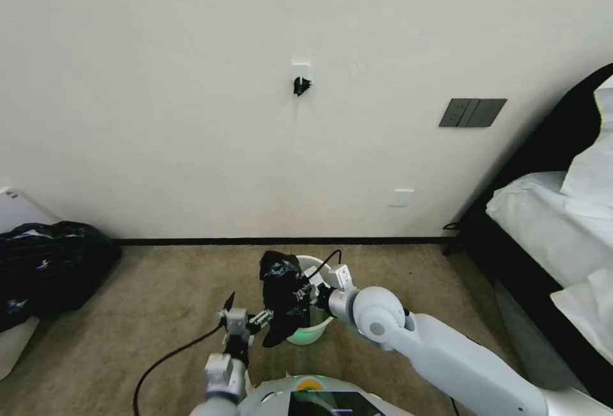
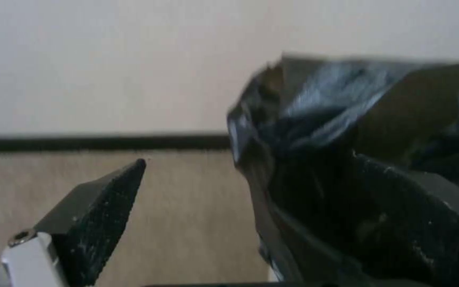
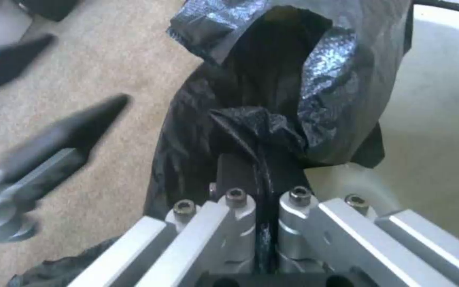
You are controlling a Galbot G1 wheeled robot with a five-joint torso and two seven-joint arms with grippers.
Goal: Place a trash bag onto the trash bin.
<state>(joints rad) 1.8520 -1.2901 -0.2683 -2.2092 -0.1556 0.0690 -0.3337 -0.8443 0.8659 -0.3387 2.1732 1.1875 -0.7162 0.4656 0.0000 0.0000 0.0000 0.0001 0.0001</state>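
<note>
The left tool [image 1: 246, 312] sits low in front of the robot, just left of the trash bag [image 1: 283, 295], with its black fingers [image 2: 99, 217] spread wide apart above the carpet [image 1: 159, 301] and one finger close to the bag's plastic. The trash bag hangs crumpled over the near-left rim of the trash bin [image 1: 317, 333], which stands on the carpet close to the wall [image 1: 191, 116]. The right tool [image 1: 305, 289] reaches in from the right and is clamped narrowly on a gathered fold of the trash bag [image 3: 261, 159].
</note>
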